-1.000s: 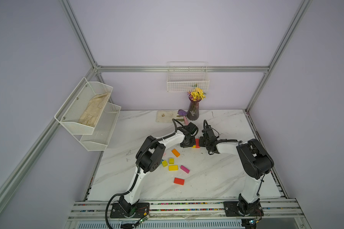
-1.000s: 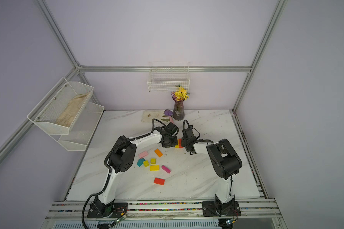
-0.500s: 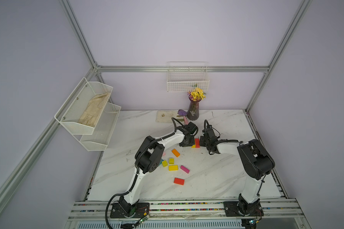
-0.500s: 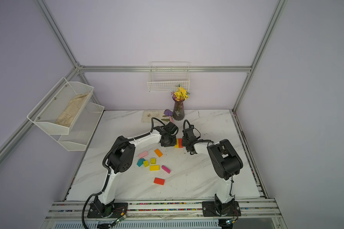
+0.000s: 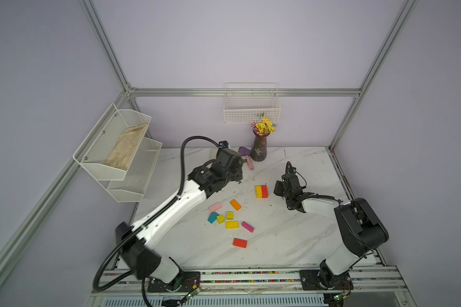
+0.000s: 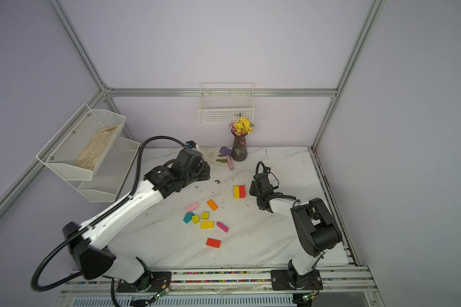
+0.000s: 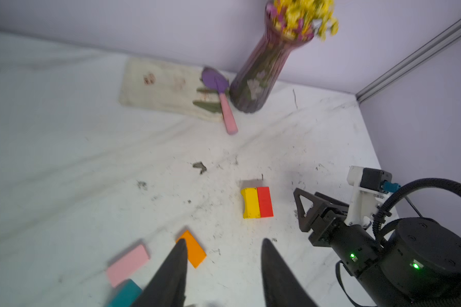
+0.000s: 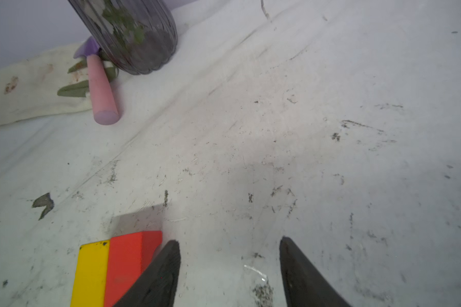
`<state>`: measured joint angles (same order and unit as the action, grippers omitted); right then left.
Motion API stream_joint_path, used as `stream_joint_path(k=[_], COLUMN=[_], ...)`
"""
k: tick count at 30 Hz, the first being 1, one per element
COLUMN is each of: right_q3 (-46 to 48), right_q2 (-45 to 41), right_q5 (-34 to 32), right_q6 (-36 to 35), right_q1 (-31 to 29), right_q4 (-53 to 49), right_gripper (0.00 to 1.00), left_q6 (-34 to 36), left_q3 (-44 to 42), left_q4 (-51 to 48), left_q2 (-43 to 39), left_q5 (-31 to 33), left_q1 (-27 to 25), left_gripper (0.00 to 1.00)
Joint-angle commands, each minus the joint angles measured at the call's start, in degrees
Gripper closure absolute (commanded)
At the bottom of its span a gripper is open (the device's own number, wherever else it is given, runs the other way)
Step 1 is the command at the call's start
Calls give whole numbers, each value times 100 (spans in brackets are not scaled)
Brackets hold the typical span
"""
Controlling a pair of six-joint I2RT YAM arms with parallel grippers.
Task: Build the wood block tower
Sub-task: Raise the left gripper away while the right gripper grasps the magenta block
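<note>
The tower is a yellow block and a red block (image 5: 261, 191) pressed side by side on the table, also seen as the pair (image 6: 239, 191). My left gripper (image 7: 224, 242) is open and empty, raised to the left of the pair (image 7: 256, 202). My right gripper (image 8: 229, 240) is open and empty, low at the right of the red block (image 8: 128, 263), close to it. Loose wood blocks lie nearer the front: orange (image 5: 235, 204), pink (image 5: 215, 206), teal (image 5: 213, 217), two yellow cubes (image 5: 229, 215), a yellow brick (image 5: 232, 225), magenta (image 5: 247, 226) and red (image 5: 239, 243).
A purple vase of yellow flowers (image 5: 258, 151) stands at the back. A purple trowel with a pink handle (image 5: 246, 156) and a stained cloth (image 7: 165, 87) lie beside it. A wire basket (image 5: 251, 109) hangs on the back wall, and a two-tier rack (image 5: 117, 148) on the left.
Both grippers have opened and drawn away from the yellow and red pair, the left one up and leftward, the right one rightward. The pair stays in place.
</note>
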<state>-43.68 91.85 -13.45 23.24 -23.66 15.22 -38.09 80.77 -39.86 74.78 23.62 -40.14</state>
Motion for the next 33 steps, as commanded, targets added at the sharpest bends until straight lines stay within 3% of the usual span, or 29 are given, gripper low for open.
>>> stream_joint_path(k=[1, 4, 6, 9, 13, 15, 19, 23, 33], right_q3=[422, 840, 1106, 1373, 927, 859, 973, 819, 712], right_q2=[-650, -1273, -1711, -2029, -1901, -1890, -1904, -1774, -1425], right_q5=[-275, -165, 123, 474, 437, 313, 100, -266, -329], right_q6=[141, 234, 331, 514, 505, 541, 542, 388, 368], right_q1=[7, -5, -22, -190, -945, -1479, -2449, -3303, -3821], right_q4=[546, 858, 1048, 1221, 460, 308, 376, 91, -487], right_gripper=[36, 34, 34, 38, 44, 44, 45, 47, 45], left_q6=[354, 850, 1087, 771, 824, 656, 627, 655, 777], left_q3=[-1993, -3885, -4668, -4895, -4939, -4981, -4887, -4336, -4118], left_q4=[1203, 2807, 3556, 3521, 3381, 3359, 3569, 3077, 2807], left_q2=[-1421, -2725, -3331, -3896, -4061, -3984, -3573, -2954, -2615], left_q5=[1486, 2078, 2332, 2186, 2168, 2353, 1874, 1976, 2705], left_q1=[38, 67, 87, 160, 157, 156, 156, 163, 277], left_gripper=[36, 17, 0, 0, 1, 0, 0, 0, 0])
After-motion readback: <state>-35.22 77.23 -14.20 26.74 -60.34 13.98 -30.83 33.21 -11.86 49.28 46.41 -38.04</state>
